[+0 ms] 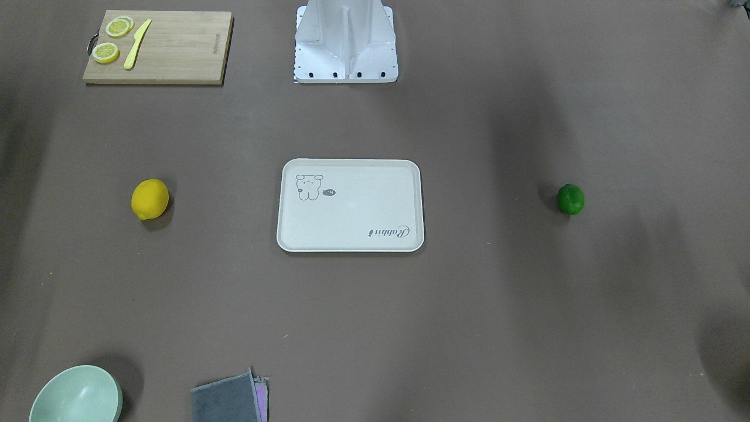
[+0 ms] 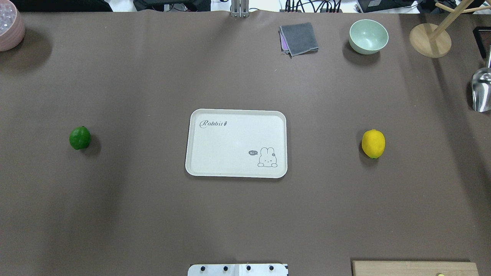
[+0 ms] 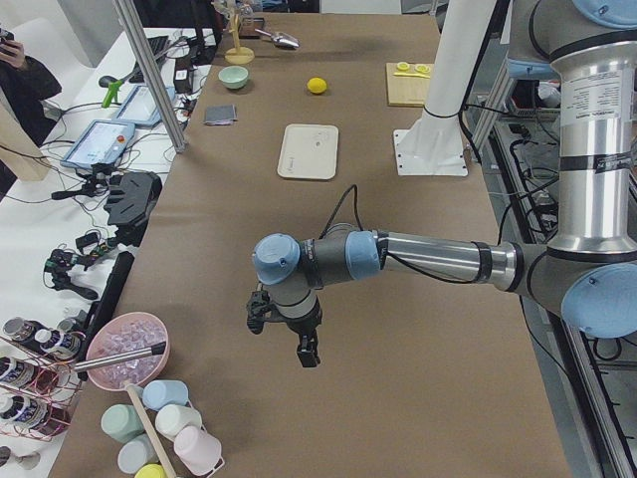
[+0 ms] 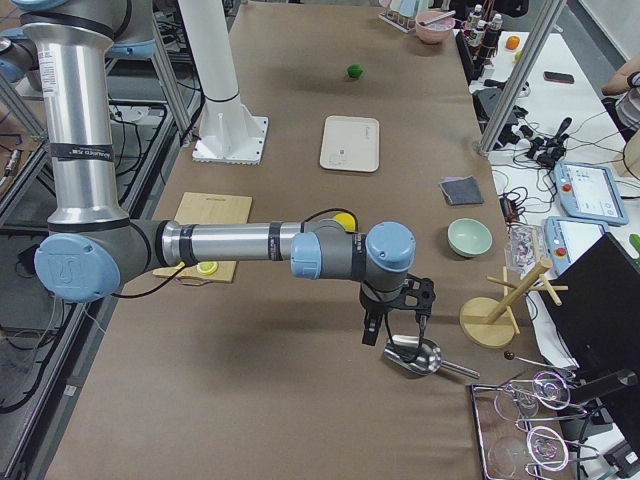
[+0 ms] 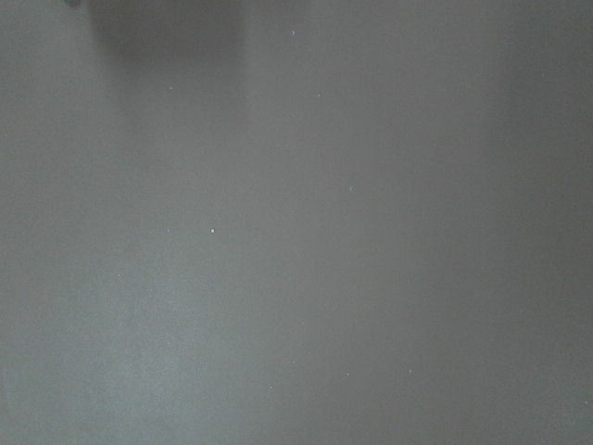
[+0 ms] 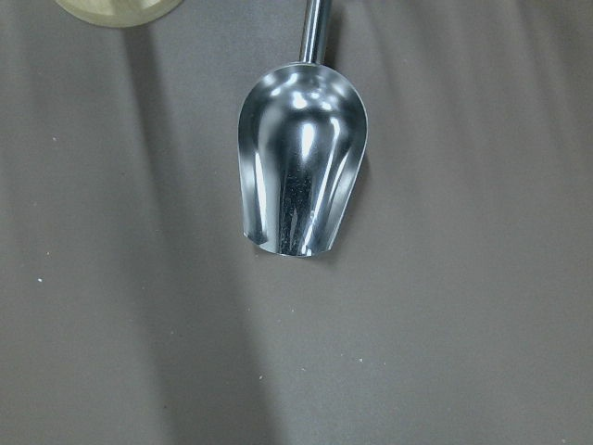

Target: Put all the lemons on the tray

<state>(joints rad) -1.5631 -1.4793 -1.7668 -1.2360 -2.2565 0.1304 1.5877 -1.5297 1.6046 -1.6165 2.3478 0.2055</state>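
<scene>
The off-white tray lies at the table's middle with nothing on it. The yellow lemon rests on the table to the tray's right in the overhead view, and on the left in the front-facing view. The green lemon rests well to the tray's left. My left gripper shows only in the exterior left view, hovering over bare table far from the green lemon. My right gripper shows only in the exterior right view, above a metal scoop. I cannot tell whether either is open or shut.
A wooden cutting board with lemon slices and a yellow knife lies near the robot base. A green bowl, grey cloth, wooden stand and metal scoop sit at the far right. A pink bowl stands far left.
</scene>
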